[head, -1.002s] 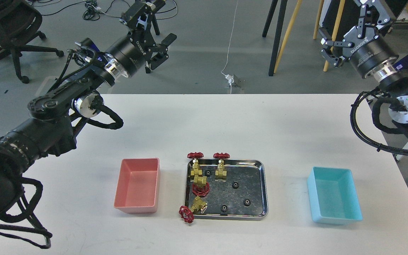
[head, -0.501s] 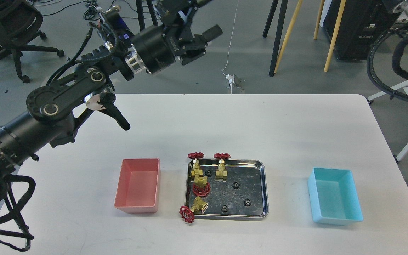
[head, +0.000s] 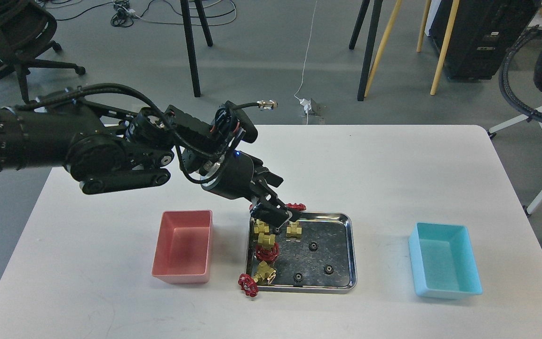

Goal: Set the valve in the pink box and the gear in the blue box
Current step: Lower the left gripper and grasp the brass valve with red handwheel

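Note:
Several brass valves with red handwheels lie on the left side of a steel tray [head: 352, 249]: two at the back [head: 293, 230], one in the middle [head: 267, 245], one at the front-left corner [head: 257, 278]. Four black gears show on the tray [head: 313, 245] [head: 328, 269] [head: 298, 277]. My left gripper [head: 274, 215] is down over the back-left valve [head: 262, 228], hiding its handwheel; its jaws look apart, holding nothing. The pink box [head: 184, 247] stands left of the tray and the blue box [head: 445, 261] to the right, both empty. My right gripper is out of view.
The white table [head: 374, 169] carries only the tray and the two boxes. Cables of my right arm [head: 520, 70] hang at the top right edge. Stand legs and an office chair are on the floor behind the table.
My left arm has swung down from high behind the table to the tray's back-left corner. My right arm has lifted out of view. Valves, gears and boxes have not moved.

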